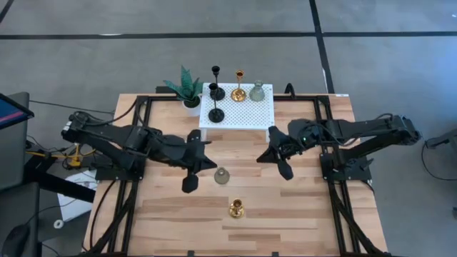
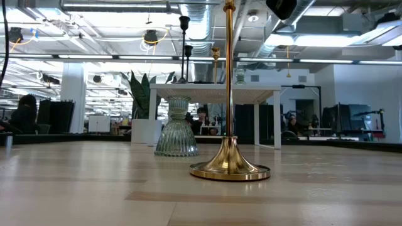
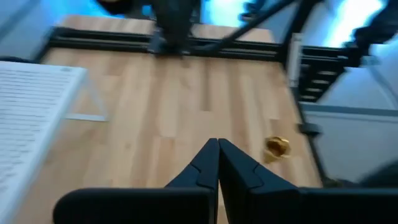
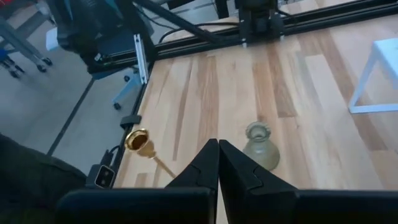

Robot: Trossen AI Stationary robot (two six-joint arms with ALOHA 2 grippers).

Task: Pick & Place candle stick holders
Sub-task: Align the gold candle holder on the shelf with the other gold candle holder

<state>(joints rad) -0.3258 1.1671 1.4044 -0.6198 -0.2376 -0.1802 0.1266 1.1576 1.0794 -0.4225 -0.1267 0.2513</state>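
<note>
Gold holder [image 1: 236, 208] stands apart from left pincer [image 1: 190, 184].

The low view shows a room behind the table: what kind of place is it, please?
Probably an open-plan lab or workshop office. Exposed ducts and pipes run under the ceiling, strip lights hang in rows, and seated people work at desks with monitors beyond the wooden table.
</note>
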